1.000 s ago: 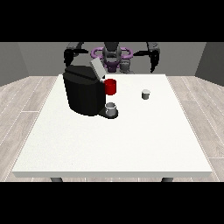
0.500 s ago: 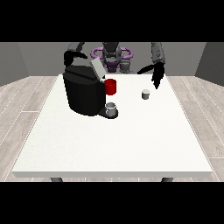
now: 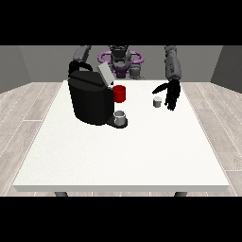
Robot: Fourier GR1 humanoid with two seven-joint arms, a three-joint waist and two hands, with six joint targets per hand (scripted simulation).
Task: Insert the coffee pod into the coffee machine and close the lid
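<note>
White table (image 3: 118, 156) — pale plank floor (image 3: 28, 104), seemingly grey walls (image 3: 28, 64).

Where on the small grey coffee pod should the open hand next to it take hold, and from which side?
The coffee pod stands upright on the table, a short cup with free sides. The hand at the view's right hangs open just beside it, so probably best is to pinch its side walls near the rim, coming from that right side and slightly above; the coffee machine stands well away.

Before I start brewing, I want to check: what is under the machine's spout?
A small grey cup stands on the base of the coffee machine, below the red part. Whether the cup holds anything cannot be seen from this view.
</note>
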